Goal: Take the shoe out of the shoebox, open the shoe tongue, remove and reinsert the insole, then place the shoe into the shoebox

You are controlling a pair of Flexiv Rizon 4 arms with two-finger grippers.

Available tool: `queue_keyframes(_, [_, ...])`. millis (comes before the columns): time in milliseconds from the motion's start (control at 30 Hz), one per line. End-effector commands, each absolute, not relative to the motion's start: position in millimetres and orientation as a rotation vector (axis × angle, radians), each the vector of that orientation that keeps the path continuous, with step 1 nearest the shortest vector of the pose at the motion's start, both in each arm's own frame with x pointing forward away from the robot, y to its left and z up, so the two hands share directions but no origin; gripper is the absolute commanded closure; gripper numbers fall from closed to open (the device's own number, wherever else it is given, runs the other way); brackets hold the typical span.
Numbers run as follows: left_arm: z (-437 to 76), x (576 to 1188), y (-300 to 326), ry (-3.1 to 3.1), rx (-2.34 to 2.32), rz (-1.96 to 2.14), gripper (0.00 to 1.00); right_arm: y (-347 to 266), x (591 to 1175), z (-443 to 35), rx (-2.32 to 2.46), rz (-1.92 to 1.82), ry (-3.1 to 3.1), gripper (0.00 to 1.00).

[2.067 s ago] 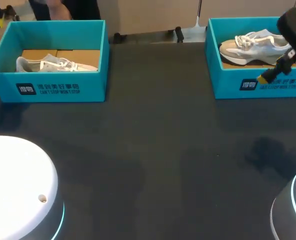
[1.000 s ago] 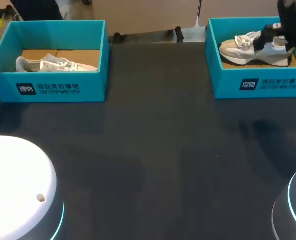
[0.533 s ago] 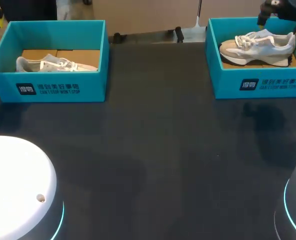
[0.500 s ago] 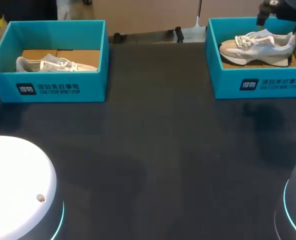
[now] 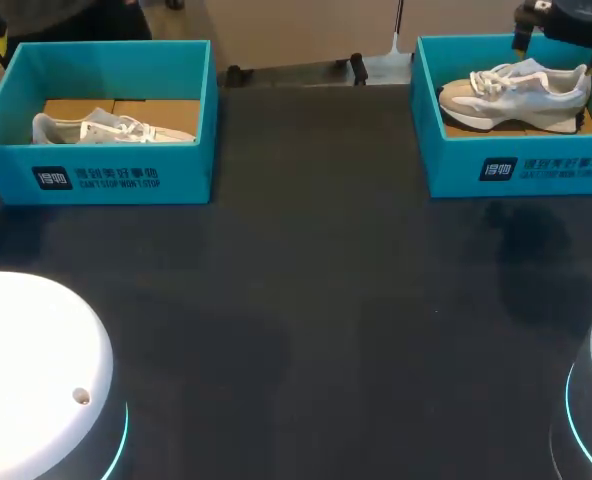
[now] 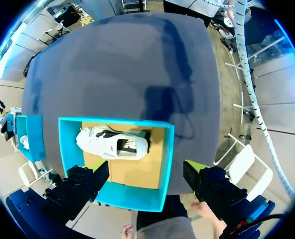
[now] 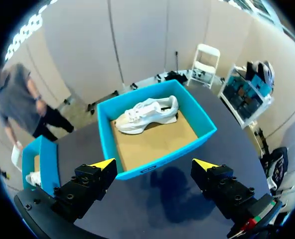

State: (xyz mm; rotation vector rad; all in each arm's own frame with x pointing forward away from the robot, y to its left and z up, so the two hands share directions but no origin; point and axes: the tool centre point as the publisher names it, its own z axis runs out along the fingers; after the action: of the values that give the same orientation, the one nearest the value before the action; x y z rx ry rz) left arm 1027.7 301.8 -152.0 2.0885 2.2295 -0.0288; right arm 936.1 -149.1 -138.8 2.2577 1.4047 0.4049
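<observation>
Head view: a grey sneaker [image 5: 516, 93] lies in the right shoebox [image 5: 521, 168], a white sneaker [image 5: 111, 128] in the left shoebox [image 5: 96, 178]. Left gripper [image 6: 146, 165] and right gripper [image 7: 155, 163] are both spread, empty.

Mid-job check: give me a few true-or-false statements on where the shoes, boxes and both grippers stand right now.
1. Each shoebox holds a shoe. True: the left shoe lies in the left shoebox, and the right shoe in the right shoebox.
2. The right gripper is shut on a shoe. False: the right gripper is open and holds nothing. The shoe lies in the box ahead of it.
3. The left gripper is open. True: the left gripper is open above a box with a shoe in it.
4. The right shoe is out on the table. False: it lies inside the right shoebox.
</observation>
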Motion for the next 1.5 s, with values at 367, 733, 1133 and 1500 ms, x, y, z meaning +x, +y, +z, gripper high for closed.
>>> queue_keyframes(367, [-151.4, 1026.1, 301.7, 2.230, 2.089, -0.022, 0.00, -197.1, 1035.1, -183.8, 2.295, 0.195, 1.569, 0.00])
queue_keyframes(733, [-151.4, 1026.1, 301.7, 2.230, 2.089, -0.022, 0.00, -242.9, 1081.8, -209.3, 2.339, 0.159, 1.570, 0.00])
queue_keyframes(1133, [-151.4, 1026.1, 301.7, 2.230, 2.089, -0.022, 0.00, -288.3, 1113.0, -244.5, 2.385, 0.116, 1.632, 0.00])
queue_keyframes(1500, [-151.4, 1026.1, 301.7, 2.230, 2.089, -0.022, 0.00, -307.7, 1125.7, -268.2, 2.372, 0.088, 1.712, 0.00])
